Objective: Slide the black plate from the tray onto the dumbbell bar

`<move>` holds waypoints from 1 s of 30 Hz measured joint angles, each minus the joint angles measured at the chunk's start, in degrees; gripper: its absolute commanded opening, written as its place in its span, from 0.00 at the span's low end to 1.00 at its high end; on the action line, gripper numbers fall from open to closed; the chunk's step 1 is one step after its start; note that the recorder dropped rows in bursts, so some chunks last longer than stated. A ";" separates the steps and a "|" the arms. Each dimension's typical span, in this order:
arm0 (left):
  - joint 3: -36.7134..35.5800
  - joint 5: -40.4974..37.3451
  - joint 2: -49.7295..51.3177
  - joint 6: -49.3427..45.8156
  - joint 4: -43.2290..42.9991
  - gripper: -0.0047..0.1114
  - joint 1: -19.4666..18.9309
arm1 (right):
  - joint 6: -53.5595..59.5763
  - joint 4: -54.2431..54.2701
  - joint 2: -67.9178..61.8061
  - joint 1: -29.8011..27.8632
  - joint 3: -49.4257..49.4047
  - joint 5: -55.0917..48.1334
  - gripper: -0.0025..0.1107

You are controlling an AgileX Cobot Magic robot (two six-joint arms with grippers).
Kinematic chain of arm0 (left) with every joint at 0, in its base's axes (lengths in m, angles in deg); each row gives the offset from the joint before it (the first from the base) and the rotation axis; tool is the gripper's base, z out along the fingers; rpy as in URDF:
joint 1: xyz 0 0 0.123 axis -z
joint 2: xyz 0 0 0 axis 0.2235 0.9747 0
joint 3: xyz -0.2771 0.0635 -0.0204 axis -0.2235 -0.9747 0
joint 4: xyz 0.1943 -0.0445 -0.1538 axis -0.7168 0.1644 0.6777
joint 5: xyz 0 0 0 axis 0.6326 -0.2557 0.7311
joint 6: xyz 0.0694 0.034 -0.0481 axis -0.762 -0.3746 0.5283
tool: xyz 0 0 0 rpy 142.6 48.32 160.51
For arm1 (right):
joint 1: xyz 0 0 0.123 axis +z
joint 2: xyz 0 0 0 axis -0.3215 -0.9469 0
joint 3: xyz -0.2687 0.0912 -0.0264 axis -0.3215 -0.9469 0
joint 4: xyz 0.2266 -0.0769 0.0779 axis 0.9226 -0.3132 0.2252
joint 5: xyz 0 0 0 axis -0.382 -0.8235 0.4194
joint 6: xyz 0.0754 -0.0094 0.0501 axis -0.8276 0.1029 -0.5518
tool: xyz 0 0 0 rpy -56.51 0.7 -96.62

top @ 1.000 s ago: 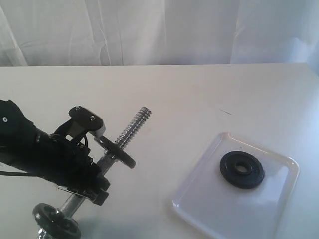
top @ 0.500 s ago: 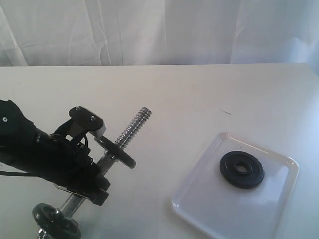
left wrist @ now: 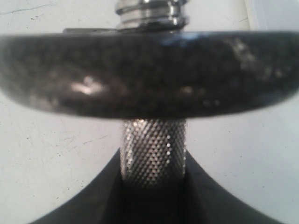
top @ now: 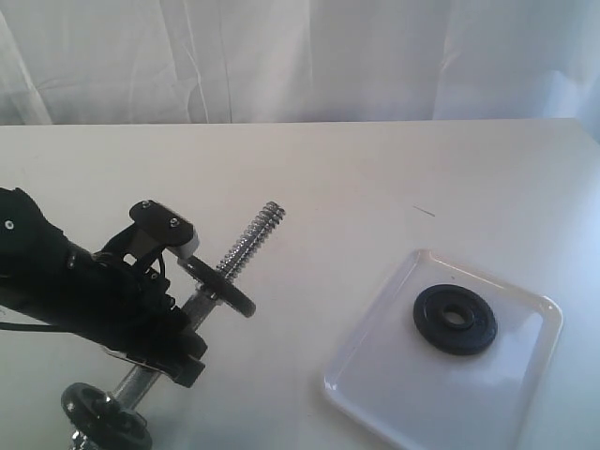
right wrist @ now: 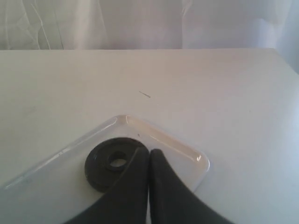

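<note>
Hardly begun: black plate [top: 456,320] lying flat in the tray [top: 375,380] toward the tabletop's [top: 328,169] right edge, right pincer [right wrist: 149,156] closed and empty still well away from the plate, dumbbell bar [top: 246,241] gripped mid-shaft by the left pincer [left wrist: 153,186] toward the left edge, pickup and threading both left.

White table [top: 375,169]; pale curtain [top: 281,56] behind

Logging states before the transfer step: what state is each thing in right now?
black plate: lying flat in the tray, untouched.
tray: resting on the table, holding only the plate.
dumbbell bar: gripped at its knurled middle, one threaded end bare.
left gripper: shut on the dumbbell bar.
right gripper: shut, empty, pointing toward the black plate.
</note>
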State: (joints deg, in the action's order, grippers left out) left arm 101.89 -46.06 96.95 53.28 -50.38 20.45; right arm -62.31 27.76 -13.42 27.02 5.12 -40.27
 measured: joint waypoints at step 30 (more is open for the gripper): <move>0.00 0.00 0.00 0.00 0.00 0.04 0.00 | 6.53 -0.21 0.00 0.00 0.00 31.34 0.02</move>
State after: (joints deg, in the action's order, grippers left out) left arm 101.89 -46.06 96.95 53.28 -50.38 20.45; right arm -55.78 27.55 -13.42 27.02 5.12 -8.93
